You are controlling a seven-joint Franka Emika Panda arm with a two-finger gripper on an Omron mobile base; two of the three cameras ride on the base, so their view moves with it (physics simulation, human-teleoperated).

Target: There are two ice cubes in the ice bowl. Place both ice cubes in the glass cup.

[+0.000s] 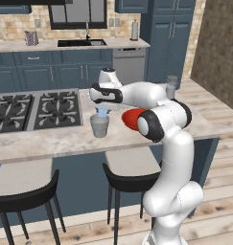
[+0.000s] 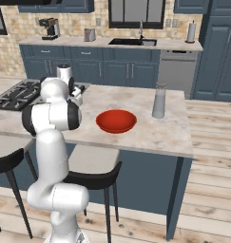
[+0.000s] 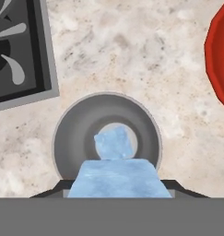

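A white arm reaches across the marble counter (image 1: 55, 139) and holds its gripper (image 1: 104, 111) directly above the cup (image 1: 99, 125), which stands upright between the stove (image 1: 36, 111) and the red bowl (image 1: 132, 118). A pale-blue ice cube (image 1: 104, 113) sits pinched between the fingers, the jaws closed to about its width, just over the cup's rim.

In the hand view, looking straight down, the held cube (image 3: 117, 179) fills the lower middle of the frame, with the dark finger tips showing at either side of it. Below it the cup (image 3: 72, 138) appears as a grey ring, and a second cube (image 3: 114, 143) lies at its bottom. The stove's edge (image 3: 21, 50) shows at upper left and the bowl's rim (image 3: 217, 60) at upper right, both near the cup but apart from it.

From the right base view, the bowl (image 2: 116, 120) sits on the counter with nothing visible inside. A tall grey jar (image 2: 158, 100) stands to the right of it, near the counter's right end.
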